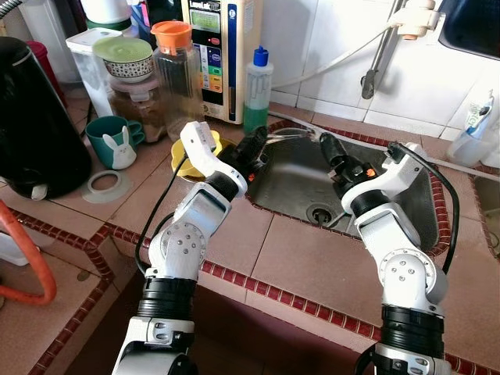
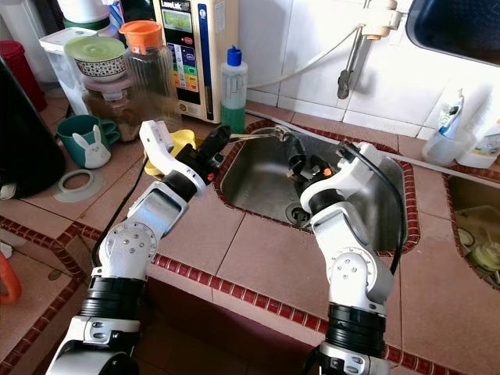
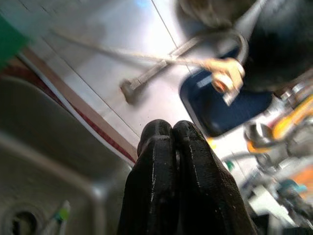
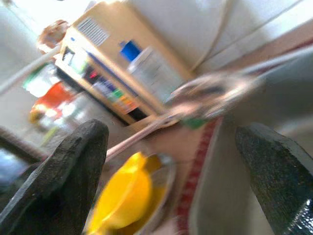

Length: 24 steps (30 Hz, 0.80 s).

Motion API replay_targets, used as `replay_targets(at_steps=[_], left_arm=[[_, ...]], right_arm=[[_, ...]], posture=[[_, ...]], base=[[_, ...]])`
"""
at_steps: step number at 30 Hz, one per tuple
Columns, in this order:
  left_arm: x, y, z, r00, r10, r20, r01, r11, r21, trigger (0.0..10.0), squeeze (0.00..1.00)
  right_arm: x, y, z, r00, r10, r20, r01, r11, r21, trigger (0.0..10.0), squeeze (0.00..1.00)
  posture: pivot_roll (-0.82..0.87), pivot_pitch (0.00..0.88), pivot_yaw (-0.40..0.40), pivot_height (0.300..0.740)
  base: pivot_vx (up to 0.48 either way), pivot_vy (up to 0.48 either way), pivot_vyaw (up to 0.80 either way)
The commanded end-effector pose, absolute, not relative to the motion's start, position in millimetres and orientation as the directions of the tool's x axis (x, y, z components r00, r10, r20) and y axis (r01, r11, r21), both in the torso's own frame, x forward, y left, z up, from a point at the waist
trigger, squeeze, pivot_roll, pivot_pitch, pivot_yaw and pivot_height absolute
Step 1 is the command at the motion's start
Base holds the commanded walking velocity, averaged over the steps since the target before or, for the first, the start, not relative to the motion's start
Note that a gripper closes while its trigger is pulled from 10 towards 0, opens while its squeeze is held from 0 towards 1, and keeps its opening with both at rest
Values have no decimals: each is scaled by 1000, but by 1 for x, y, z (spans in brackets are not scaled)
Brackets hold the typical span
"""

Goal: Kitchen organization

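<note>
Left gripper (image 1: 256, 146) pinched on a thin-handled utensil, right gripper (image 1: 332, 148) spread wide over the stainless steel sink (image 1: 293, 183) (a swing could topple the green soap bottle (image 1: 257, 90)).

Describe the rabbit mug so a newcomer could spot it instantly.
Start at the steel sink set in the tiled counter, then look to the robot's left, past the yellow dish. The teal mug stands in front of the jars; alone among its neighbours, it has a white rabbit on its side.

My left arm covers most of the yellow dish (image 1: 209, 153), and the black kettle (image 1: 35, 125) is cut off.
</note>
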<state>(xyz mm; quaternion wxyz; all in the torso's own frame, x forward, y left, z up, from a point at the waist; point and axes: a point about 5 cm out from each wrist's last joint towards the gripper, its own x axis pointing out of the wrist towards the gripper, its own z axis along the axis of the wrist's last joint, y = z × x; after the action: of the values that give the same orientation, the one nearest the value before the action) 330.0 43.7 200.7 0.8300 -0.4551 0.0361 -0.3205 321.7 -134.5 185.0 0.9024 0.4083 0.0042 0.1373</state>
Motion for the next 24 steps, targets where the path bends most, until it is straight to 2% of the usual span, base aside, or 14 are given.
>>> replay_targets(at_steps=[1,7,8,9,10,24], left_arm=[[312,1,210,727,-621,293,516,211,-830,10000,0],[304,-6,208,693,-666,274,515,191,-836,10000,0],[303,-7,208,692,-668,273,510,185,-840,10000,0],[303,-7,208,692,-668,273,506,180,-844,10000,0],[302,-7,207,694,-667,271,504,182,-844,10000,0],[303,-4,207,707,-655,267,482,170,-859,10000,0]], right_arm=[[320,-128,193,946,292,139,-297,612,733,10000,0],[319,-127,193,949,286,132,-288,619,731,10000,0],[320,-128,194,948,286,138,-292,615,733,5569,0],[320,-128,194,948,286,140,-293,614,733,5569,0],[320,-129,197,948,278,156,-299,607,736,0,0],[321,-130,200,951,263,161,-291,590,753,0,0]], posture=[[44,0,-11,740],[44,0,-12,740],[44,0,-12,740],[44,0,-12,740],[43,0,-12,740],[42,0,-15,740]], base=[[0,0,0],[0,0,0],[0,0,0],[0,0,0],[0,0,0],[0,0,0]])
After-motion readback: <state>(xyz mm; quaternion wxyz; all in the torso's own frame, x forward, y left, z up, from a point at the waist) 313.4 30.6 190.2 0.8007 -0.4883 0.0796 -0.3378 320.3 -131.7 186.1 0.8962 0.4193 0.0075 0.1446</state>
